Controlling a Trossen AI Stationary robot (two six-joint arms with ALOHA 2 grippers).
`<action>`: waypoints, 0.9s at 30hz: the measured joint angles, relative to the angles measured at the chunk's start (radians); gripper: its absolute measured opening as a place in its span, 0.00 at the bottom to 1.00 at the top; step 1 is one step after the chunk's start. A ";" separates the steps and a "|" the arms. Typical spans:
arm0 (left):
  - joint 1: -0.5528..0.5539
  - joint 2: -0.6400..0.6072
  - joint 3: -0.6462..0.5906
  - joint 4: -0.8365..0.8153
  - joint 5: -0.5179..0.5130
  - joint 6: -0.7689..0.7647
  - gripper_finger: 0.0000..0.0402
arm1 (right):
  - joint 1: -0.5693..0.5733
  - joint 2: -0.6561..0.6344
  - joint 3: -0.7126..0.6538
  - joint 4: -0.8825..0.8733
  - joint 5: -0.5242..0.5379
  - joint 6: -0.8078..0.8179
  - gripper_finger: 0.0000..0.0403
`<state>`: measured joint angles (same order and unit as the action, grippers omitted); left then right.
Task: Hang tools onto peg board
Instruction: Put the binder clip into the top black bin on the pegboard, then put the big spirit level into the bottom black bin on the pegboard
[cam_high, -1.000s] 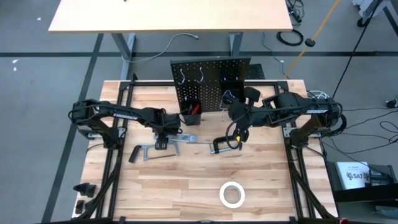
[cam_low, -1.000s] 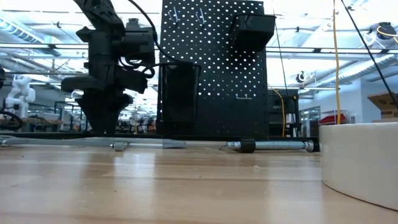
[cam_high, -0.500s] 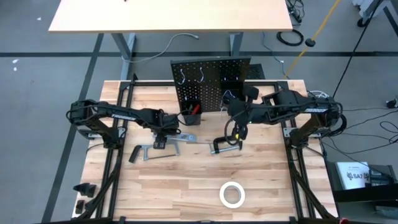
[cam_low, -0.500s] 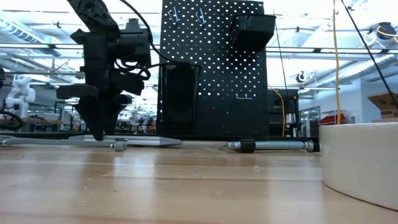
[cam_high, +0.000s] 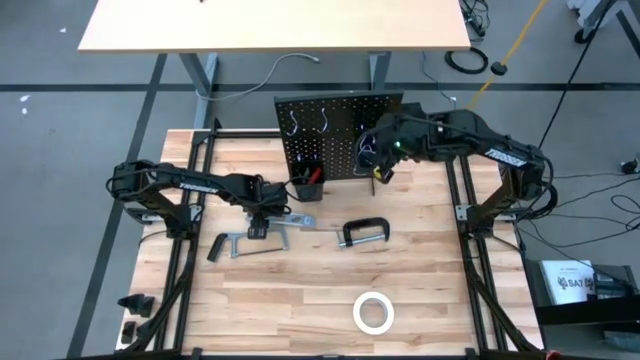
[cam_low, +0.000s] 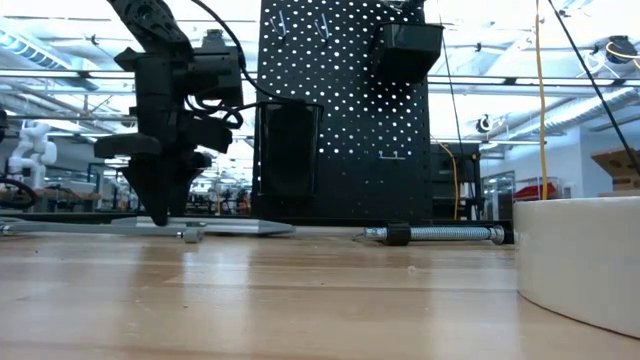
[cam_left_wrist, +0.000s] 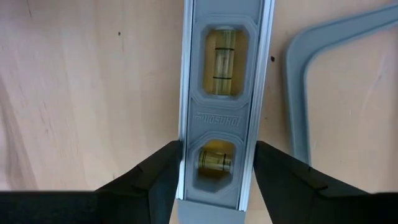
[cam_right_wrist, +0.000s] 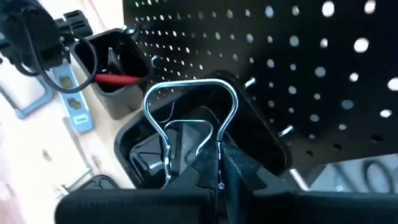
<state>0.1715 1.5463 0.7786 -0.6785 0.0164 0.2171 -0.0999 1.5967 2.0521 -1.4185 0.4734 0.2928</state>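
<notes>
The silver level lies flat on the table, and my left gripper is down on it, shut on its sides. The grey hacksaw lies just nearer. My right gripper is up at the black peg board. It is shut on a small tool with bright silver curved arms, over the board's right bin. The left bin holds a red-handled screwdriver. The black C-clamp and the white tape roll lie on the table. My left gripper pinches the level's two long sides between its two fingers, near one end. The fingers point down from above and lie across the level, which lies flat on the table. My right gripper holds the small tool by its near end; the gripper itself hides the place of contact. The tool's silver arms stick out ahead of the fingers, clear of the table and above the open bin.
Silver hooks stick out of the peg board's upper part. The table's black frame rails run along both sides. The C-clamp's screw lies in front of the board's foot.
My right gripper has gone toward the table's far edge, from beside the C-clamp to the peg board's right bin, carrying the small tool. My left gripper has come down onto the level. The level and the C-clamp have stayed where they were.
</notes>
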 joint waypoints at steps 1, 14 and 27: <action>0.000 0.000 0.000 0.002 -0.005 0.000 0.51 | -0.013 0.000 0.000 0.000 -0.021 0.014 0.00; -0.004 0.002 -0.001 0.018 -0.035 -0.001 0.51 | -0.089 0.014 0.000 -0.017 -0.138 0.087 0.03; -0.004 -0.003 -0.002 0.017 -0.032 -0.024 0.51 | -0.091 0.014 0.000 -0.011 -0.077 0.039 0.29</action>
<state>0.1677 1.5434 0.7769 -0.6611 -0.0155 0.1927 -0.1911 1.6103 2.0521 -1.4291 0.3964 0.3319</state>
